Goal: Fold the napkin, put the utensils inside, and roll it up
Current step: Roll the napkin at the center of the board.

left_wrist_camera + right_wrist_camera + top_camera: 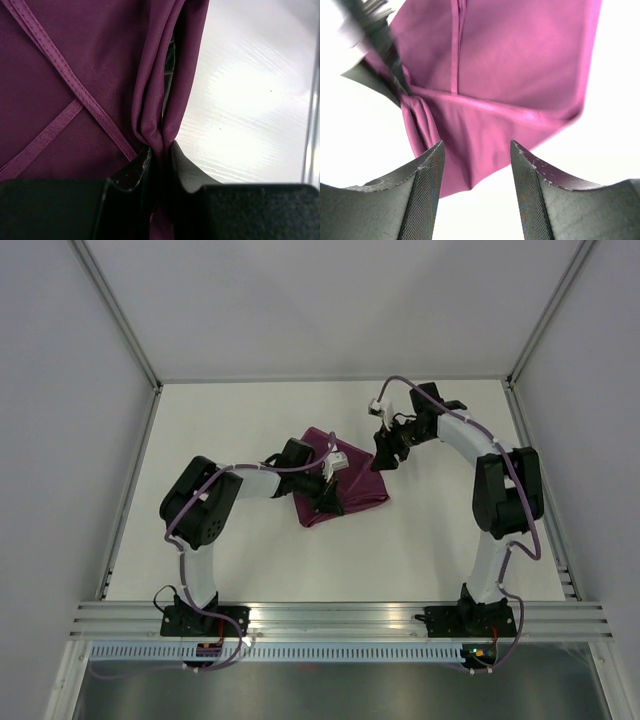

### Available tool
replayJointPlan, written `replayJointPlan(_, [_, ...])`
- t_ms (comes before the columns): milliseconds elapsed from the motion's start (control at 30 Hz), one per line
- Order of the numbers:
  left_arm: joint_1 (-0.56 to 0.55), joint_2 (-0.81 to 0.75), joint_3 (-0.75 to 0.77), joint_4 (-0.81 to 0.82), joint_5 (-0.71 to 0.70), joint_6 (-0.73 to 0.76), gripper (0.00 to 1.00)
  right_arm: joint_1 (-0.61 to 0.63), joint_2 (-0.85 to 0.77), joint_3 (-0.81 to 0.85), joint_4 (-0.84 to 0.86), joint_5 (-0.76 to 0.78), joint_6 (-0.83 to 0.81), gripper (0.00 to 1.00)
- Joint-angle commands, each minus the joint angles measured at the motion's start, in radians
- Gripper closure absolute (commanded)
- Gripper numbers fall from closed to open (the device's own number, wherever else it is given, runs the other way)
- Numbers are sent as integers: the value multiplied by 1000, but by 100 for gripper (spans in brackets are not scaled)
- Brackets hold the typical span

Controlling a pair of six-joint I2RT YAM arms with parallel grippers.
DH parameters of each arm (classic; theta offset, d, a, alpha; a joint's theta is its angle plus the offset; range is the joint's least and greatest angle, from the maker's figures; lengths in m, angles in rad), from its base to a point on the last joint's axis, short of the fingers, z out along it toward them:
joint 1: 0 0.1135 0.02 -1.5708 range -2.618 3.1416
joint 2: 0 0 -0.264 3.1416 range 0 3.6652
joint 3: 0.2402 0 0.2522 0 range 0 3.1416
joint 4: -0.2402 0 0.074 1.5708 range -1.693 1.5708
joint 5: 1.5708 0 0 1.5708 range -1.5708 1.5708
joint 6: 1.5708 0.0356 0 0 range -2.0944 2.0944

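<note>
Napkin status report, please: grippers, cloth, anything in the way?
Left gripper shut on a bunched fold of the napkin. Right gripper open, empty, over its edge. Cloth partly folded on table. Nothing seen blocking.

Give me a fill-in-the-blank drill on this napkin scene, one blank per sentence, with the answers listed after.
1. The left end effector is ____ on a bunched fold of the napkin.
2. The right end effector hangs over the napkin with its jaws ____, holding nothing.
3. The table under the napkin is ____ in colour.
Missing words: shut; open; white.
</note>
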Motion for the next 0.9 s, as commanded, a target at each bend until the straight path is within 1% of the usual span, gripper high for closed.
replayJointPlan(0, [20, 79, 65, -139, 141, -28, 98, -15, -172, -151, 191, 0, -72, 39])
replayJointPlan(33, [26, 90, 78, -162, 155, -36, 98, -17, -247, -257, 252, 5, -119, 39])
replayJointPlan(100, [40, 125, 107, -204, 190, -43, 98, -11, -321, -357, 306, 23, -174, 39])
replayJointPlan(133, [45, 139, 139, -222, 203, -46, 98, 1, -388, -445, 352, 37, -200, 39])
replayJointPlan(200, [54, 176, 168, -271, 236, -62, 98, 21, -448, -526, 399, 61, -250, 39])
replayJointPlan(233, [55, 188, 202, -290, 246, -62, 98, 47, -499, -591, 437, 83, -262, 39])
replayJointPlan(300, [62, 220, 226, -330, 267, -77, 98, 83, -542, -647, 468, 110, -294, 39])
replayJointPlan(400, [65, 259, 278, -380, 287, -85, 98, 179, -619, -800, 570, 208, -322, 39])
replayJointPlan(433, [65, 270, 289, -395, 293, -82, 98, 236, -649, -831, 634, 236, -334, 39])
replayJointPlan(467, [68, 277, 297, -403, 301, -86, 98, 263, -660, -862, 667, 302, -343, 39])
replayJointPlan(500, [69, 283, 306, -411, 313, -91, 98, 294, -668, -911, 699, 325, -360, 39])
replayJointPlan(533, [69, 299, 311, -416, 318, -92, 98, 345, -669, -929, 748, 346, -368, 39])
replayJointPlan(567, [69, 306, 314, -419, 324, -94, 98, 365, -666, -942, 764, 385, -377, 39])
replayJointPlan(700, [71, 336, 337, -464, 330, -85, 98, 426, -630, -977, 865, 423, -389, 39])
replayJointPlan(867, [71, 343, 341, -483, 327, -73, 98, 462, -608, -980, 874, 440, -402, 40])
